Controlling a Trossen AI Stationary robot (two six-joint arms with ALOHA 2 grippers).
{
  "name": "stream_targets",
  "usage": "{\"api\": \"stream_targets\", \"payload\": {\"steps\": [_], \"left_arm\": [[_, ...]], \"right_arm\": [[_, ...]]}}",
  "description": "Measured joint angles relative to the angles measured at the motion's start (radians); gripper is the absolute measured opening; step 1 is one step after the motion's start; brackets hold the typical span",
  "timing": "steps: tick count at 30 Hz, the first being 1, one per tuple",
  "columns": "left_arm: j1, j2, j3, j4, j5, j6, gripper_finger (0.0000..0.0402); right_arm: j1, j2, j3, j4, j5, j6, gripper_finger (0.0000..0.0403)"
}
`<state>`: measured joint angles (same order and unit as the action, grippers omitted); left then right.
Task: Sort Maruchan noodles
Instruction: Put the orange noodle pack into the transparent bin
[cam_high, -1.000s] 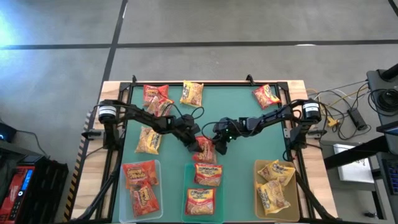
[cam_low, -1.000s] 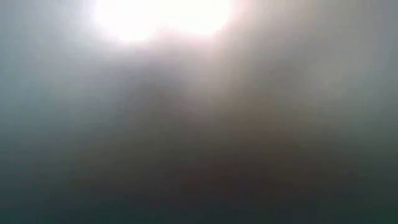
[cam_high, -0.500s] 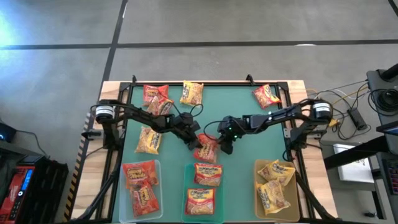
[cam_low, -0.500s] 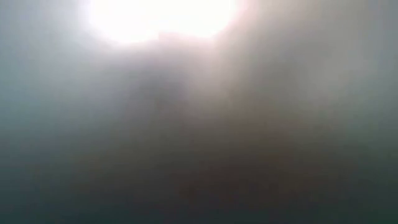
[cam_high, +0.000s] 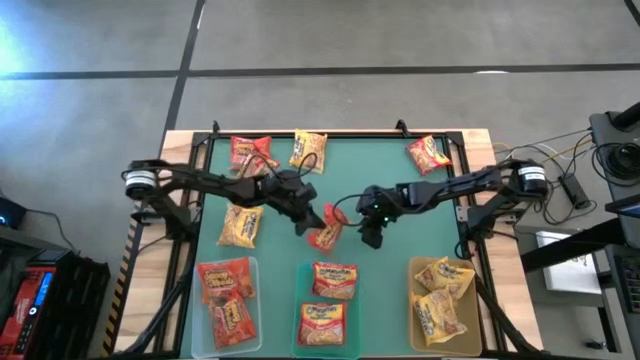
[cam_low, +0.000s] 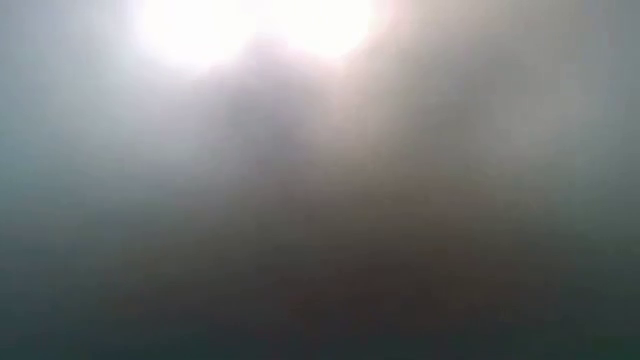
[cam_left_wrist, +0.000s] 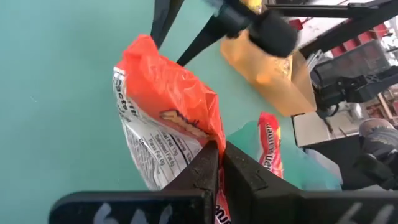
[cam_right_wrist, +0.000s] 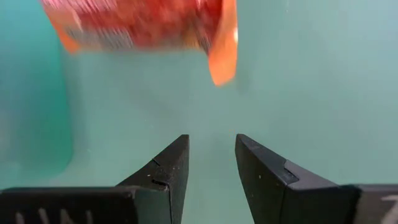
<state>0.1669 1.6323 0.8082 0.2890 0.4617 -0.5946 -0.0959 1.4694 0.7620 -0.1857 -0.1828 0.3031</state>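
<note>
The held Maruchan packet (cam_high: 327, 232) is orange-red with a white printed back (cam_left_wrist: 161, 118). It sits near the table's middle, in my left gripper (cam_high: 312, 222), which is shut on it (cam_left_wrist: 219, 148). My right gripper (cam_high: 371, 238) is open (cam_right_wrist: 211, 142) just to the packet's right, apart from it; the packet (cam_right_wrist: 137, 22) shows blurred ahead of its fingers. Loose packets lie flat on the mat: two red (cam_high: 252, 158), a yellow one (cam_high: 308, 150), a red-yellow one (cam_high: 428, 154) and a yellow one (cam_high: 240, 225). The low view shows only haze. My left gripper pinches the orange-red packet by its edge (cam_left_wrist: 210, 135) between the two shut fingers, coming slanting down from the table's left. The packet stands tilted up from the fingers, its white back turned toward the wrist. I cannot tell whether its lower end touches the mat.
Three shallow bins stand along the near edge: the left bin (cam_high: 197, 312) holds red packets, the middle bin (cam_high: 300, 300) orange-red ones, the right bin (cam_high: 414, 305) yellow ones. Bare green mat (cam_high: 400, 205) lies between the arms and the far packets.
My right gripper has drawn back from the orange-red packet toward the table's right. My left gripper has closed on the packet and lifted it, a little toward the far edge, tipping it up from flat, so it looks narrower from above.
</note>
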Motion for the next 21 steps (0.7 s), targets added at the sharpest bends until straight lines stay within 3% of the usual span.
{"api": "stream_targets", "payload": {"steps": [9,14,21], "left_arm": [[-0.001,-0.090,-0.002,-0.099,-0.052,0.029,0.0000],[-0.002,-0.085,-0.002,-0.099,-0.060,0.033,0.0000],[-0.002,-0.045,-0.003,-0.109,-0.086,0.040,0.0000]], "right_arm": [[0.000,0.023,-0.013,0.081,0.001,-0.005,0.0123],[0.000,0.034,-0.028,0.283,0.000,-0.007,0.0123],[0.012,0.121,-0.031,0.343,-0.013,-0.004,0.0123]]}}
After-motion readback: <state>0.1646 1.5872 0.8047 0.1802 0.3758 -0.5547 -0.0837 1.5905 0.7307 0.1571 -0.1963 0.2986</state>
